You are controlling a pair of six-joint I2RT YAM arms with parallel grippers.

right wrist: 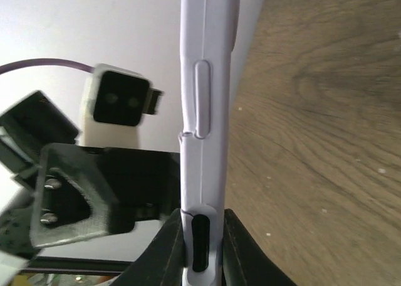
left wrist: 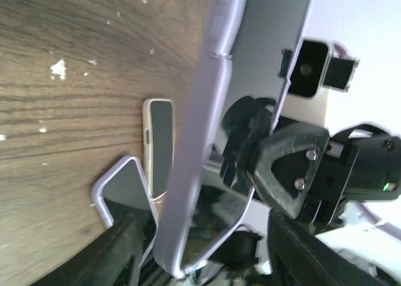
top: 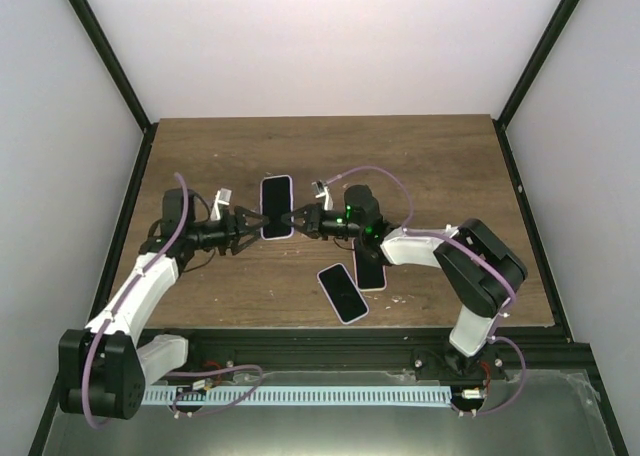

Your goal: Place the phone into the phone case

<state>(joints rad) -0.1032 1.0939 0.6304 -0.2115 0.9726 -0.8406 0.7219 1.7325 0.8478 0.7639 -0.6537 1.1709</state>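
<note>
A phone with a dark screen in a lilac case (top: 276,207) is held up above the table between my two grippers. My right gripper (top: 298,220) is shut on its right edge; in the right wrist view both fingers (right wrist: 172,239) pinch the case's thin side (right wrist: 203,79) at the gripper (right wrist: 203,229). My left gripper (top: 254,224) is at the case's left edge. In the left wrist view its fingers (left wrist: 128,242) stand wide apart around the gripper's middle (left wrist: 203,233), with the case's lower corner (left wrist: 200,142) between them.
A second phone in a lilac case (top: 343,293) lies on the wooden table (top: 420,166) at the front middle. A third phone (top: 370,271) lies beside it, partly under my right arm. Both show in the left wrist view (left wrist: 122,192) (left wrist: 160,142). Black frame rails border the table.
</note>
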